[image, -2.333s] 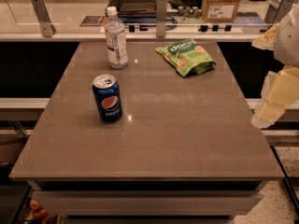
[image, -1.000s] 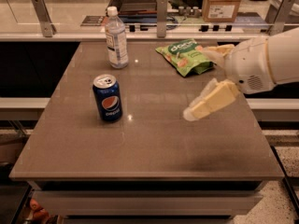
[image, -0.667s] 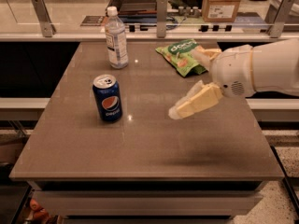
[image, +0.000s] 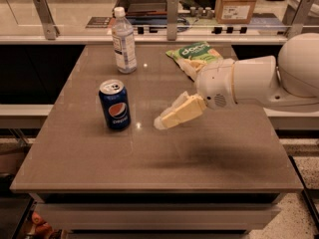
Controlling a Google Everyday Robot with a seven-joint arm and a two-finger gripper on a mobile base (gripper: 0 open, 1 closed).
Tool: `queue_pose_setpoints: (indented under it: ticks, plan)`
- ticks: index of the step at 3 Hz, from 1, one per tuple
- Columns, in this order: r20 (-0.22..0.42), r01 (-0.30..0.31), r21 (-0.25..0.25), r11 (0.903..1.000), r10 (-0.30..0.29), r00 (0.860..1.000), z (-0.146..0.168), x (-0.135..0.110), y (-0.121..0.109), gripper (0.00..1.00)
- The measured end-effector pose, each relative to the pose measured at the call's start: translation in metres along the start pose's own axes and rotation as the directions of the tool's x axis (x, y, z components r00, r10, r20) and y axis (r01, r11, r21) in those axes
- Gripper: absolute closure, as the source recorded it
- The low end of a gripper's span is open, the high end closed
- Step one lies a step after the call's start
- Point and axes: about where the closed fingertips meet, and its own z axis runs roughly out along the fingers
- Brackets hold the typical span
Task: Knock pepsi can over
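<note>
Pepsi can (image: 114, 104) upright on surface (image: 149, 156). End effector (image: 163, 121) near it on the right, not touching. Open vs clenched: open.

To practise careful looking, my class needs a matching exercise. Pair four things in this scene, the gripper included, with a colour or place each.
1. can
2. bottle
3. bag
4. gripper

A. green, lying flat at the back
B. cream, right of the can, apart from it
C. dark blue, upright, silver top
D. clear, white cap, back left

Pairs: 1-C, 2-D, 3-A, 4-B
</note>
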Motion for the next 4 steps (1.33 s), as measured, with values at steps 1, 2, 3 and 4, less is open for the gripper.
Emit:
queue_pose_setpoints:
  ticks: [1, 2, 3, 4]
  plan:
    - [0.011, 0.002, -0.038, 0.9993, -0.002, 1.000, 0.026, -0.001, 0.006, 0.00]
    - [0.044, 0.000, -0.050, 0.9988, 0.002, 0.999, 0.045, -0.006, 0.009, 0.00]
    - [0.084, -0.009, -0.043, 0.9990, 0.013, 0.996, 0.057, -0.013, 0.009, 0.00]
    - [0.122, -0.021, -0.043, 0.9988, 0.026, 0.992, 0.065, -0.020, 0.009, 0.00]
